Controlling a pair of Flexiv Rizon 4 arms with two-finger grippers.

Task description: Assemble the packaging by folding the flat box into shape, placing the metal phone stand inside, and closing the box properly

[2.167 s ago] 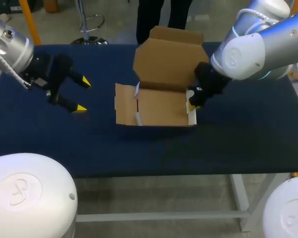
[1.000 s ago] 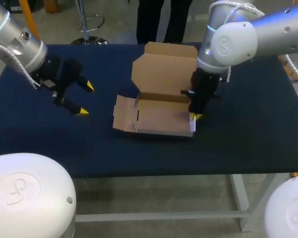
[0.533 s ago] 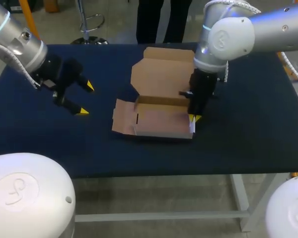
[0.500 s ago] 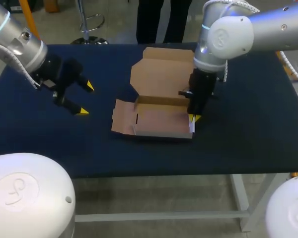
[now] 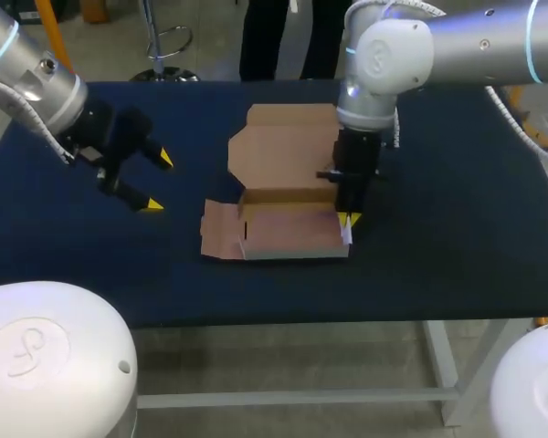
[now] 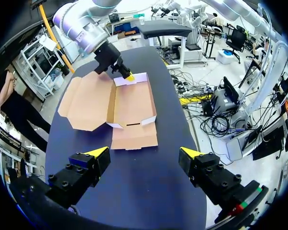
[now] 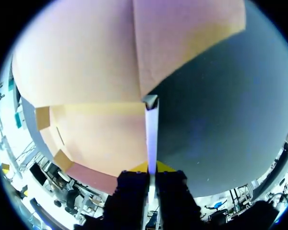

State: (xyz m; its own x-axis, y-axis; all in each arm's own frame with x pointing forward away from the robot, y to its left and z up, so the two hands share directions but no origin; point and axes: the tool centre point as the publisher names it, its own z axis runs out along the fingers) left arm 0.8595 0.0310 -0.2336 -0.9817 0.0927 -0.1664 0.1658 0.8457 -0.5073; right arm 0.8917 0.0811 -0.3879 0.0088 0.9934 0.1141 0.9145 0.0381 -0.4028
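Note:
The brown cardboard box point(image 5: 288, 228) sits open mid-table, its lid point(image 5: 283, 151) leaning back and a side flap point(image 5: 217, 230) lying flat on its left. My right gripper point(image 5: 349, 219) points down at a slant at the box's right side, shut on the upright right wall flap point(image 7: 151, 129), whose white edge runs between the fingers. In the left wrist view the box point(image 6: 132, 103) lies ahead of my left gripper point(image 6: 144, 153), well apart from it. The left gripper point(image 5: 155, 181) is open and holds nothing, left of the box. No phone stand shows in any view.
A dark blue cloth covers the table point(image 5: 438, 246). My right arm point(image 5: 384, 64) comes in over the back right part of the table and hangs above the box's right end.
My right gripper has moved left while holding the flap, and the box has slid left with it. The lid has dropped further back. The left arm has kept still over the last second.

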